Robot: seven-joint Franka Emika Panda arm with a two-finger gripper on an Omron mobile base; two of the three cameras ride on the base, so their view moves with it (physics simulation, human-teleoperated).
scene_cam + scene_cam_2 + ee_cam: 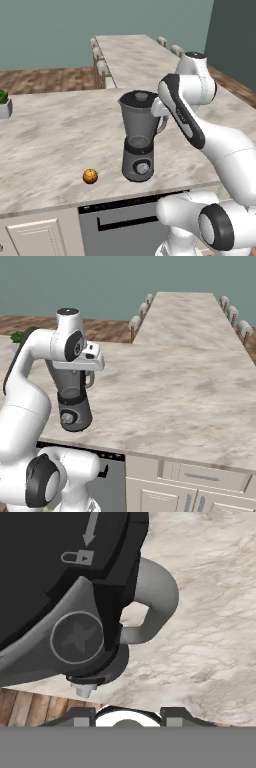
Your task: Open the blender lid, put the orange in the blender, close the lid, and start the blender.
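Little of the task is judged done. The blender (138,140) stands near the front edge of the table (45,135), and the blender lid (139,96) is seen seated on the jar's rim. The orange (90,176) lies on the table just left of the blender's base, close to the front edge. The gripper (95,363) is held beside the jar's top by the handle, its fingers open with nothing seen between them. Opening, loading, closing and starting remain.
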